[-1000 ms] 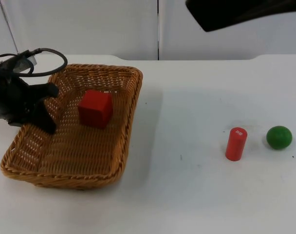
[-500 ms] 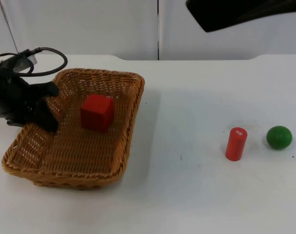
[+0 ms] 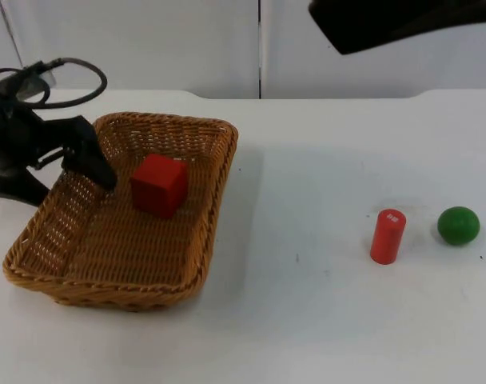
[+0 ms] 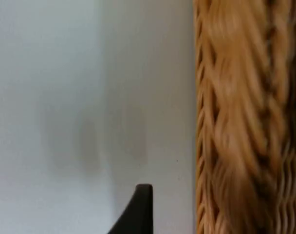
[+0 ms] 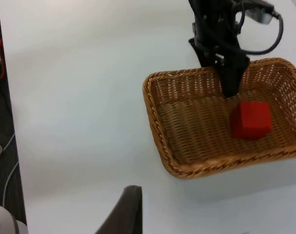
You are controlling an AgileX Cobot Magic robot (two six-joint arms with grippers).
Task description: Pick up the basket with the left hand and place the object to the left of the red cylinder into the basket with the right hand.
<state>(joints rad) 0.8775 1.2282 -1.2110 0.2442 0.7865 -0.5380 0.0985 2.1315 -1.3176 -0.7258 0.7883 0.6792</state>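
Note:
The wicker basket (image 3: 215, 192) rests flat on the left of the table with a red cube (image 3: 158, 185) inside. My left gripper (image 3: 67, 180) is open astride the basket's left rim, one finger inside and one outside, gripping nothing. In the left wrist view the rim (image 4: 235, 122) runs beside a black fingertip (image 4: 140, 209). The red cylinder (image 3: 387, 236) stands upright at the right. My right arm (image 3: 403, 20) waits high at the back right, its fingertip (image 5: 127, 209) over bare table with nothing held. From that wrist I see the basket (image 5: 157, 112), the cube (image 5: 251, 119) and the left gripper (image 5: 226, 73).
A green ball (image 3: 458, 225) lies just right of the red cylinder. The white table (image 3: 307, 320) stretches between the basket and the cylinder, and the grey partition wall (image 3: 187, 40) closes off the back.
My left gripper has opened and let go of the basket's left rim, rising slightly. The basket has settled flat on the table, and the cube shifted a little with it.

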